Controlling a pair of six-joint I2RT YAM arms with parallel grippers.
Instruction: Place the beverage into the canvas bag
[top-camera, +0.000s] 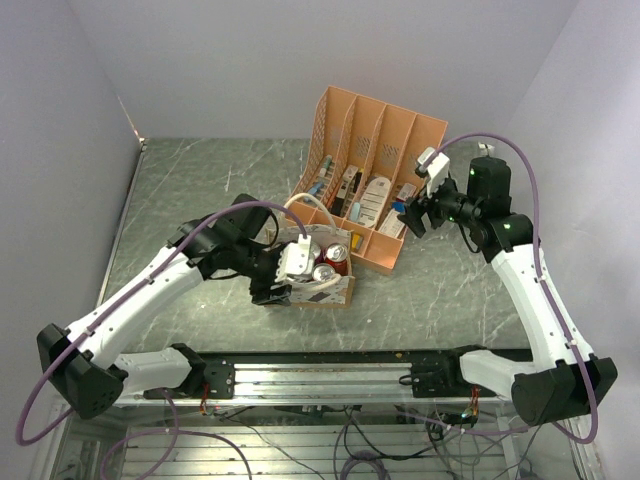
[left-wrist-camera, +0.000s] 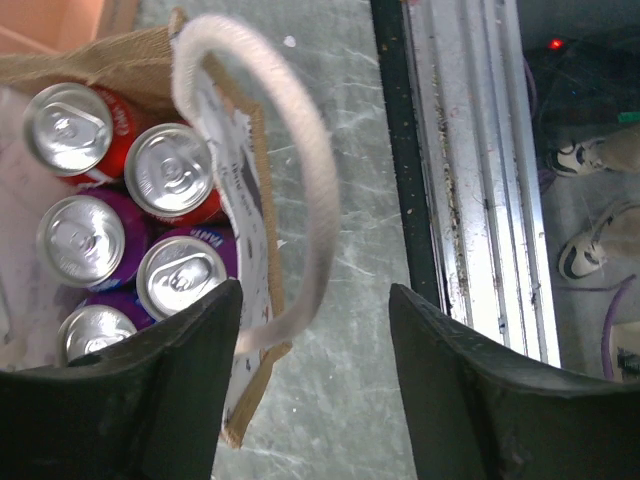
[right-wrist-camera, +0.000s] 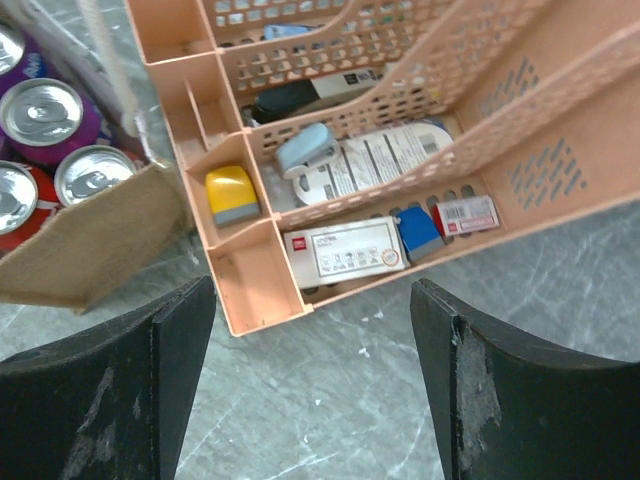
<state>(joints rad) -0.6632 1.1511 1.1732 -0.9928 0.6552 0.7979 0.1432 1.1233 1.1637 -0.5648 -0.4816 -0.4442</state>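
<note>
The bag (top-camera: 335, 293) stands in the middle of the counter (top-camera: 200, 180), just beside the near corner of the orange rack (top-camera: 370, 170). The drink cans (left-wrist-camera: 180, 275) are inside it, standing up with their shiny tops showing, some red and some purple. They are packed close together.

The left tool (left-wrist-camera: 315, 295) hangs over the near left edge of the bag. Its two fingers are spread wide and nothing is in them. One white handle (left-wrist-camera: 305, 200) of the bag loops under the gap between them.

The right tool (right-wrist-camera: 312, 290) is off to the right, over the rack. It is spread wide too and holds nothing.

I think the putting-in step is done, since the cans are in and the left tool is empty. What looks left is to pull away. The left tool should go straight up so a finger does not catch the white handle and tip the bag. I see no can outside the bag, so there may be nothing more to fetch.
</note>
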